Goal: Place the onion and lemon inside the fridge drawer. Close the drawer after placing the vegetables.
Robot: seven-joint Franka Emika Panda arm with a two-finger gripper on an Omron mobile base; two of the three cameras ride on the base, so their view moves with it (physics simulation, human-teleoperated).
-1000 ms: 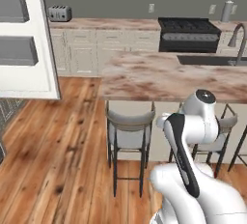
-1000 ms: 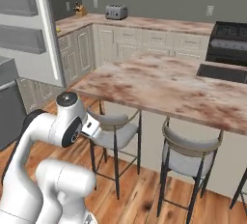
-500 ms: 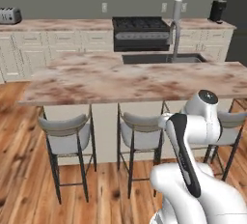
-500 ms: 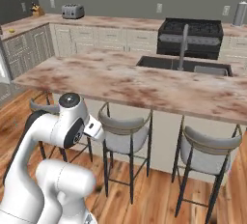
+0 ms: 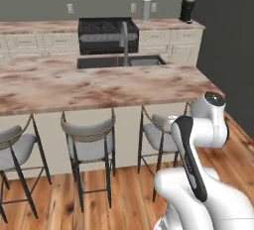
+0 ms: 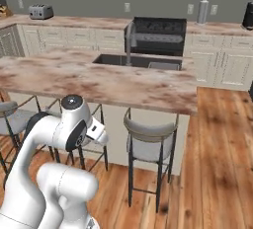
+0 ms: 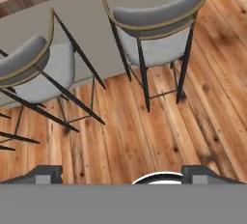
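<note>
The onion, the lemon and the fridge drawer are out of view. My gripper (image 7: 123,175) is open with nothing between its jaws; its two dark fingertips (image 7: 47,174) rise at the bottom of the hand view. It points down at the wooden floor (image 7: 144,136) in front of two grey bar stools (image 7: 159,30). The arm stays folded close over the base.
A marble-topped kitchen island (image 5: 99,87) with a sink (image 5: 119,61) stands ahead, with grey bar stools (image 5: 89,137) along its near side. Behind it are a black stove (image 6: 159,28), cabinets and a toaster (image 6: 40,12). Wooden floor (image 6: 217,144) lies open to the right.
The whole picture has shifted: the base has turned right, so the white door at left has left the view and the island, sink and stove have moved left. The arm's pose is unchanged.
</note>
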